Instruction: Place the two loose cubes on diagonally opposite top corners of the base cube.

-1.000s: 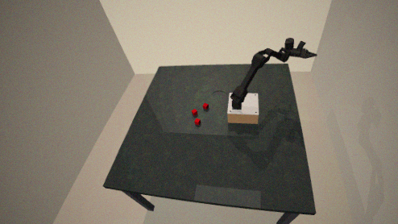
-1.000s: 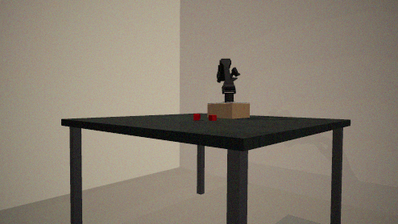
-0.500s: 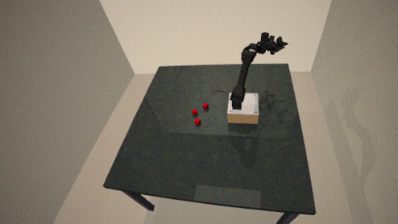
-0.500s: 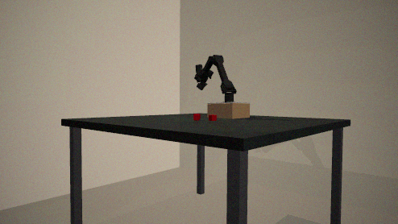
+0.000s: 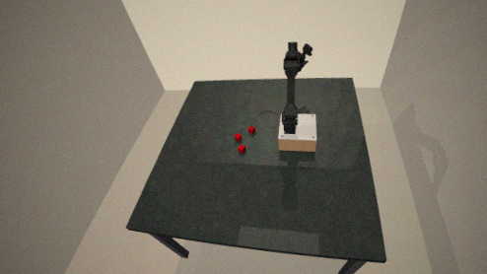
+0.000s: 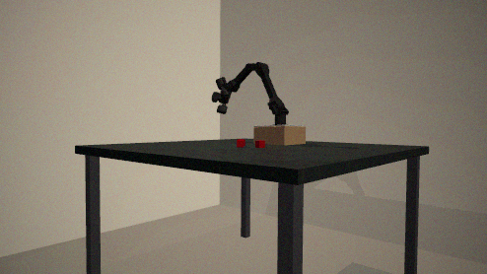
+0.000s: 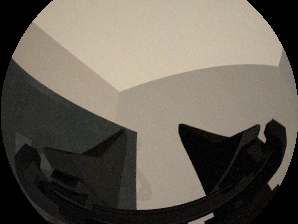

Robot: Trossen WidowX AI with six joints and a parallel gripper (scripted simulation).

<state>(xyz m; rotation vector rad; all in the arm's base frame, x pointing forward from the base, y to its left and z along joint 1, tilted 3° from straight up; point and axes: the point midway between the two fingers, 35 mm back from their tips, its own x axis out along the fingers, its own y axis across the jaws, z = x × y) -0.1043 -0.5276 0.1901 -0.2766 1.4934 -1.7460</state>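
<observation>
Three small red cubes lie apart on the dark table in the top view: one at the back (image 5: 251,130), one at the left (image 5: 238,138) and one nearer the front (image 5: 242,149). They look alike, so I cannot tell which is the fixed base cube. The exterior view shows only two red cubes, one at the left (image 6: 241,143) and one at the right (image 6: 259,144). My gripper (image 6: 218,102) (image 7: 153,128) is open and empty, raised high above the table level and away from the cubes. No cube shows in the wrist view.
The arm stands on a wooden box (image 5: 297,145) (image 6: 268,135) with a white top, to the right of the cubes in the top view. A thin dark cable (image 5: 268,111) curves beside the box. The dark table (image 5: 212,197) (image 6: 197,158) has open edges, with pale walls around.
</observation>
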